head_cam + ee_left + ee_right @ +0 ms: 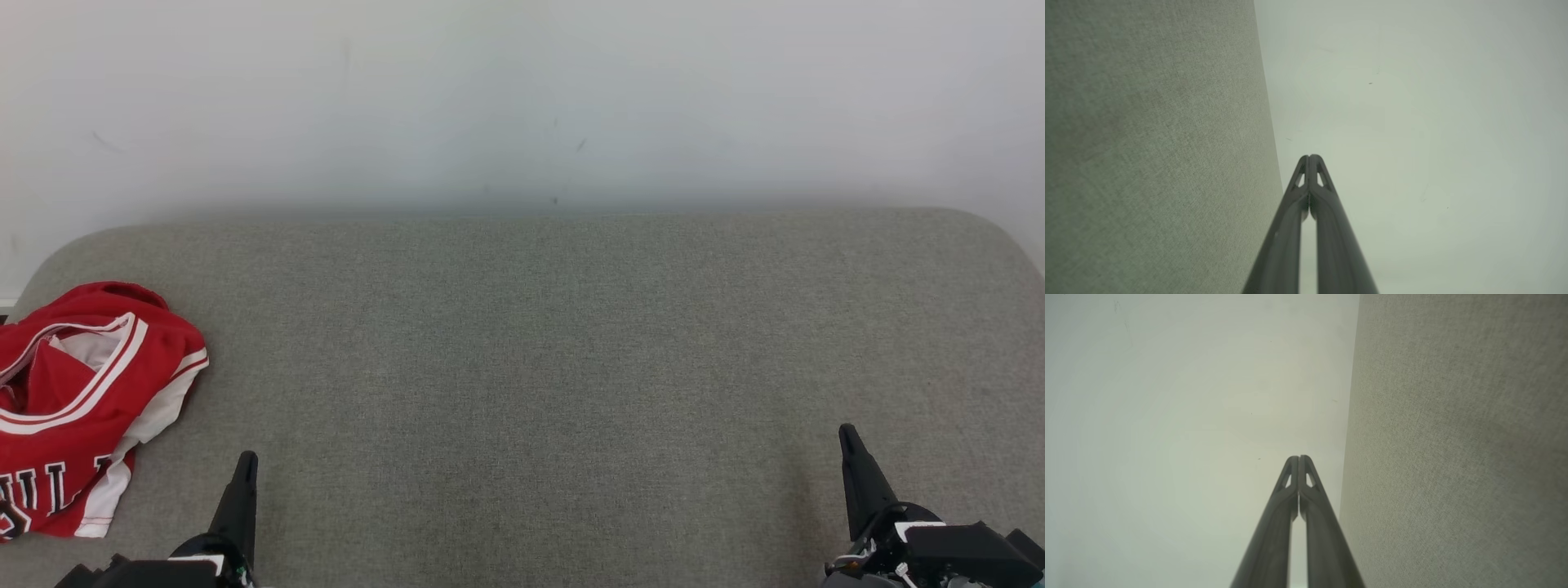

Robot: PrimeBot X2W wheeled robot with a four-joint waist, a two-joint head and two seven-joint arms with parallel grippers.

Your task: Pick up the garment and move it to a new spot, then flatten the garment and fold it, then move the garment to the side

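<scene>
Crumpled red garment (77, 400) just left of closed, empty left pincer (247, 457); right pincer (847, 433) closed too, well apart.

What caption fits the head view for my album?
Crumpled red jersey at the left end of the grey cushion; left gripper and right gripper shut, empty.

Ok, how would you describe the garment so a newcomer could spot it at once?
Start with the wide grey fabric surface set against the pale wall. At its left edge, just left of the left gripper, the garment lies crumpled in a heap. Bright red cloth, white striped trim and white-edged black lettering set it apart from the plain grey around it.
</scene>
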